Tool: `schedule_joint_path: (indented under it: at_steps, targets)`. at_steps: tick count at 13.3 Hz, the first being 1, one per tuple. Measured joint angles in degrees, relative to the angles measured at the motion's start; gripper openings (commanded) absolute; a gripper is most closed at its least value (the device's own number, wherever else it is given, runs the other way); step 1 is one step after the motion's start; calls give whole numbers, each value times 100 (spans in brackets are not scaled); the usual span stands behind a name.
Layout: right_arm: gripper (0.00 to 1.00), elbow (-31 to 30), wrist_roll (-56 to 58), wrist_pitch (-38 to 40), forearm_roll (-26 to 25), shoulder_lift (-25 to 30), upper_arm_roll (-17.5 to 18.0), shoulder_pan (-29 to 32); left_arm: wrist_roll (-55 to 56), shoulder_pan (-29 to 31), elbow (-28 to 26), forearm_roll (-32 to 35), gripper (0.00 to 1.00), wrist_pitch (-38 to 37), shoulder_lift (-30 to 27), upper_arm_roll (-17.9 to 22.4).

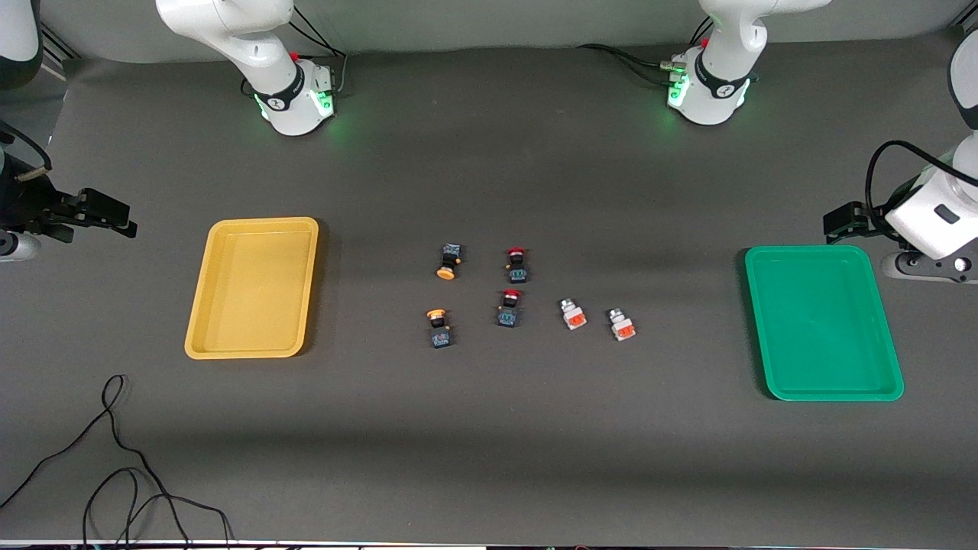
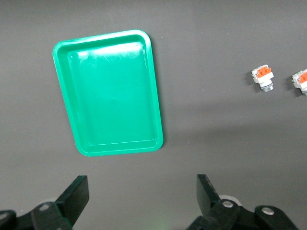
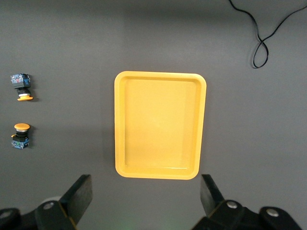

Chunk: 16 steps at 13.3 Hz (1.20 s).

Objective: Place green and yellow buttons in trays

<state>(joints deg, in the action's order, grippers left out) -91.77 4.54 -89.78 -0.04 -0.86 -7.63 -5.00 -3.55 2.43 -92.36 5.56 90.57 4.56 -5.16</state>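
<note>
Nearest the front camera, mid-table: one yellow-capped button (image 1: 439, 328), one red-capped switch, two white-silver buttons (image 1: 573, 314) (image 1: 622, 324). Farther back, the second yellow-capped button (image 1: 449, 261) beside the second red-capped switch (image 1: 516, 264). At the table ends, yellow tray (image 1: 252, 286) and green tray (image 1: 822, 322), both bare. Above them, right gripper (image 3: 146, 196) and left gripper (image 2: 143, 197), fingers spread apart, waiting.
</note>
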Motion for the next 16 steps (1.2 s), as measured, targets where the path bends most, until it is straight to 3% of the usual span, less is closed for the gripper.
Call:
schedule_joint_path:
  at_steps: [5, 7, 13, 16]
  targets:
    - [100, -74, -52, 59, 18, 9, 18, -61, 278, -122, 0, -101, 91, -48, 5, -17]
    - [100, -215, -551, 75, 46, 92, 39, -432, 768, -327, 0, -250, 92, -54, 33, -34]
    - [100, -700, -3708, -788, 212, 128, 118, -2542, 2046, -1125, -7, -303, 95, 503, 667, -81]
    - [100, -854, -5680, -1453, 223, -211, 130, -3737, 2723, -1366, -10, -350, 92, 782, 1184, -97]
